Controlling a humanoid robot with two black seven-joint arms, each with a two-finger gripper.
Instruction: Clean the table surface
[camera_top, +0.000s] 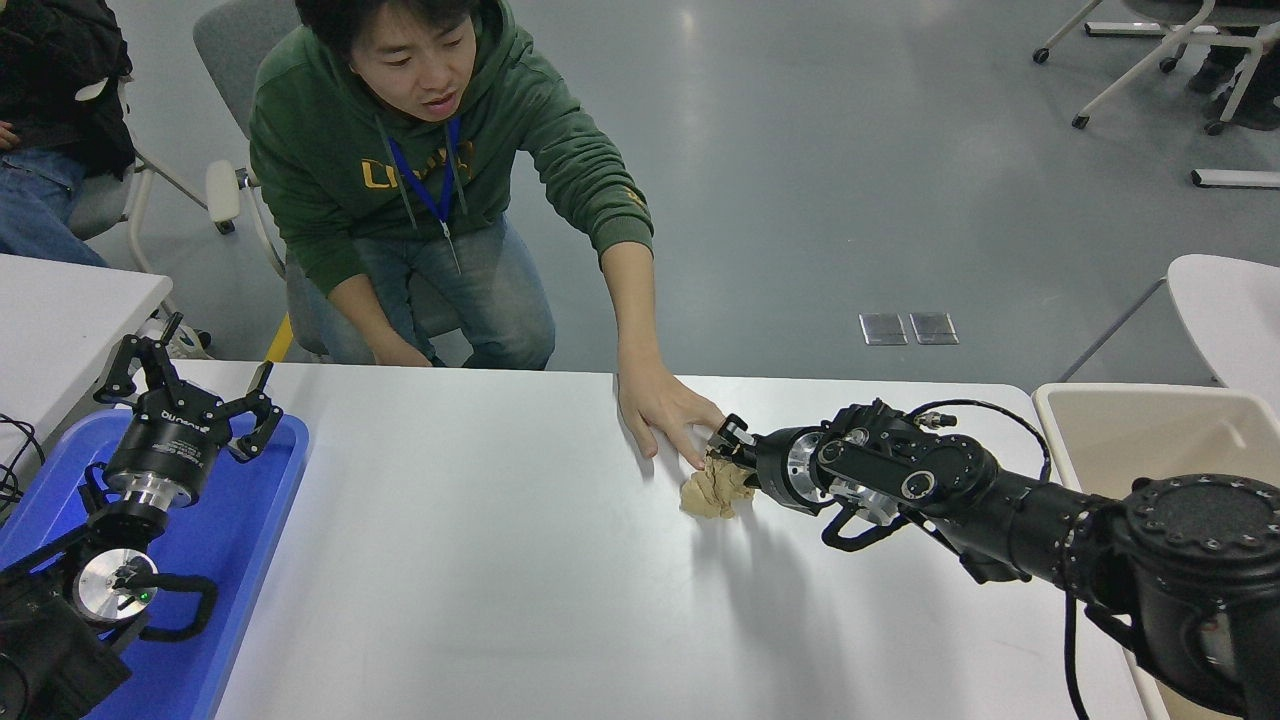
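Note:
The table surface (480, 560) is a glossy white top that fills the lower part of the head view. A crumpled wad of brown paper (712, 492) lies on it right of centre. My right gripper (737, 458) reaches in from the right and is shut on the wad's right side; only its upper finger (729, 433) shows. A person's hand (662, 412) rests flat on the table, its fingertips touching the wad and the gripper's tip. My left gripper (185, 392) is parked, open, over a blue tray (245, 540) at the lower left.
A beige bin (1150, 430) stands off the table's right end. The person in a green hoodie (440, 170) sits at the far side. A smaller white table (60, 310) shows at the left edge, another (1230, 310) at the right.

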